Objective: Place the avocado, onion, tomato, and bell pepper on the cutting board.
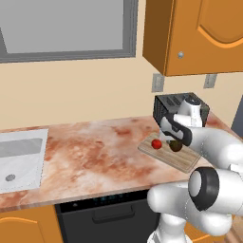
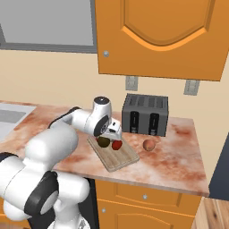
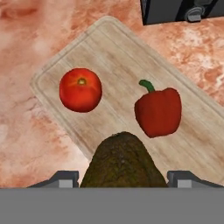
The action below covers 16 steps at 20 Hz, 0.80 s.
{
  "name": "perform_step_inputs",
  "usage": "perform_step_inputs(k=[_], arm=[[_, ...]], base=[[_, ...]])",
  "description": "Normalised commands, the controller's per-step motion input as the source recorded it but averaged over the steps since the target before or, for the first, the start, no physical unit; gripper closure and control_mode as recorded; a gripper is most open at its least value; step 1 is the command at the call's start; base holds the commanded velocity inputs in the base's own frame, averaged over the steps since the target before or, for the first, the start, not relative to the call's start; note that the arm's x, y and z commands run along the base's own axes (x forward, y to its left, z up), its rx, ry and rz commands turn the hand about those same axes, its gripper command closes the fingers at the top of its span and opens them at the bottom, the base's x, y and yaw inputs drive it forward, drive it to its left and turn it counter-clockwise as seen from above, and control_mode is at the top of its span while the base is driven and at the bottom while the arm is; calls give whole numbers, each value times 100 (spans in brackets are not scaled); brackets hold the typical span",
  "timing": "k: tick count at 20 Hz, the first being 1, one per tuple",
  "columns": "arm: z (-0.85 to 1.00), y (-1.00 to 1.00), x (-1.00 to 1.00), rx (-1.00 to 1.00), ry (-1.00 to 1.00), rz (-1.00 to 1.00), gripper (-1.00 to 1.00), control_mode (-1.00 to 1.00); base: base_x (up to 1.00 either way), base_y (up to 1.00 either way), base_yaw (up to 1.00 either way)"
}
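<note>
The tan cutting board [image 3: 113, 48] lies on the marble counter in front of the toaster. A red tomato [image 3: 80, 89] and a red bell pepper [image 3: 158, 111] rest on it, apart from each other. My gripper [image 3: 122, 177] hangs just above the board's near part, shut on the dark olive avocado [image 3: 122, 159], whose body fills the gap between the fingertips [image 3: 65, 178]. From the left base, the avocado [image 1: 176, 145] sits under the hand beside the tomato [image 1: 156, 144]. The pinkish-brown onion [image 2: 149, 144] lies on the counter to the right of the board [image 2: 118, 161], by the toaster.
A black toaster [image 2: 145, 114] stands against the wall just behind the board. The sink [image 1: 19, 156] is set into the counter far to the left. An orange wall cabinet [image 2: 156, 36] hangs overhead. The counter edge runs close to the board's front corner.
</note>
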Motion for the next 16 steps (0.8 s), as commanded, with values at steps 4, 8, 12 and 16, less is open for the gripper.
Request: perform_step_inputs(k=[4,8,12,16], arm=[[-24,8,12,-3,0,0,100,-100],[-25,12,16,-3,0,0,100,-100],[-21,12,18,-2,0,0,100,-100],[-24,1,15,0,0,0,100,-100]], base=[[0,0,0],[0,0,0],[0,0,0],[0,0,0]])
